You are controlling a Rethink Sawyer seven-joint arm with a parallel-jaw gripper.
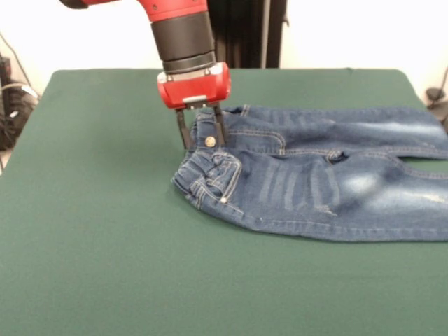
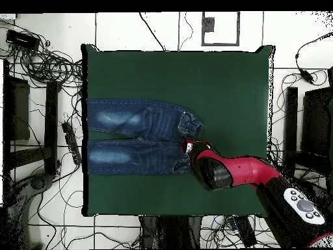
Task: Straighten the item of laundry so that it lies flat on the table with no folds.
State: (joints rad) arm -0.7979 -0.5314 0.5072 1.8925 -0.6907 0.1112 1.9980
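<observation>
Nearest the front camera lies a broad bare stretch of the table (image 1: 105, 266), one large rectangle covered in dark green cloth. Beyond that bare strip lies the single pair of jeans (image 1: 329, 189), blue denim with faded pale patches, its two legs running off toward the right edge of the front view and its waistband at the left, near the middle of the table. The nearer leg lies fairly flat, with a pale patch and a set of lighter bars across the thigh. The waistband end is bunched and folded up at the near corner, and one metal button (image 1: 210, 141) shows on the band. Just behind that button stands the one gripper (image 1: 201, 136), pointing down at a slant from the red wrist block; its two dark fingers (image 1: 183, 131) straddle the waistband edge with a wide-open gap between them, and cloth seems to sit in that gap, though the fingers are not pinching it. From overhead, the legs reach the table's edge, and the single red and black arm (image 2: 234, 170) covers part of the waistband.
</observation>
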